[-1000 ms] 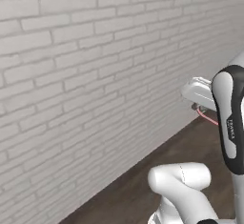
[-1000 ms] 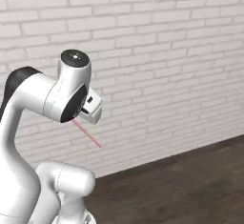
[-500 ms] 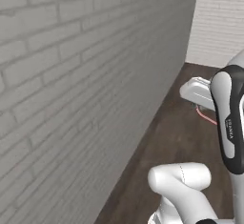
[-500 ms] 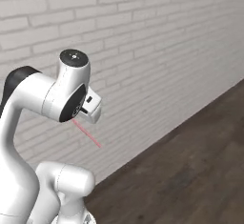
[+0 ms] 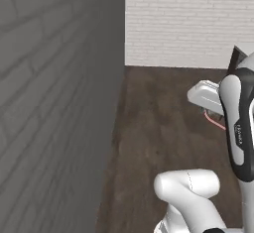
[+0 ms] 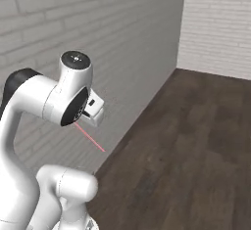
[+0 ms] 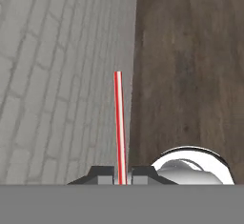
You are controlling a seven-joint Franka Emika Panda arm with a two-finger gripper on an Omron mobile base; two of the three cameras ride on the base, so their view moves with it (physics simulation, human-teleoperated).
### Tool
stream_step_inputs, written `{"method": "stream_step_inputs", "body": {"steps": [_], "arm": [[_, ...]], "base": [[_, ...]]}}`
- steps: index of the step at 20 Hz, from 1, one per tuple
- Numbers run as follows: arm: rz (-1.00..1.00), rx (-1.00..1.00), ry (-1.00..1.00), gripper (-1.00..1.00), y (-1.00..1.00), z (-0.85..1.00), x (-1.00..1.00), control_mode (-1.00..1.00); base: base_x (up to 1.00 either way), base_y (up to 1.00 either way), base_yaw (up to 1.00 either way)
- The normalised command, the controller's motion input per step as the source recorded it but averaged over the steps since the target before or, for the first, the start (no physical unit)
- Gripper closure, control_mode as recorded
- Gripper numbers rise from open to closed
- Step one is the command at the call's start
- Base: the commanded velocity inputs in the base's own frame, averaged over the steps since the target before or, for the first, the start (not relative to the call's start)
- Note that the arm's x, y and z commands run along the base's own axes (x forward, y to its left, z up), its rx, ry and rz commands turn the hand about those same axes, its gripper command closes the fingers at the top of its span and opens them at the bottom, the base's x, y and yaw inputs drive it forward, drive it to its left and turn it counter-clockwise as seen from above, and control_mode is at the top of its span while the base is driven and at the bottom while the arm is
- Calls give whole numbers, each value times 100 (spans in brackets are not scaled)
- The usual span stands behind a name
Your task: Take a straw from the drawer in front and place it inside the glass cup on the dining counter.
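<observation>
Between the closed fingers of the end effector (image 7: 121,173), the straw (image 7: 119,123) juts straight out.

Rendered indoor room, domestic in finish. Walls: whitewashed brick (image 5: 54,103), meeting at a corner, with a second brick wall (image 6: 215,23) behind. Floor: dark wood planks (image 6: 186,150). Only a corner of one furnishing visible behind the arm, too little to fix the room type.

light: even, soft, rendered | near brick wall (image 5: 54,103) dim grey, far wall (image 5: 188,21) brighter | floor (image 6: 196,146) matte, no glare | shadows: faint | sharpness: low resolution, slightly soft
</observation>
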Motion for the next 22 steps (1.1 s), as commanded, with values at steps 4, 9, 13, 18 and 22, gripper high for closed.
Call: {"method": "stream_step_inputs", "body": {"steps": [4,9,13,18,22], "arm": [[0,0,0,100,0,0,0,100],[0,0,0,100,0,0,0,100],[0,0,0,100,0,0,0,100],[0,0,0,100,0,0,0,100],[0,0,0,100,0,0,0,100]], "base": [[87,14,-60],[90,15,-58],[98,26,-54],[100,44,-49],[100,51,-51]]}}
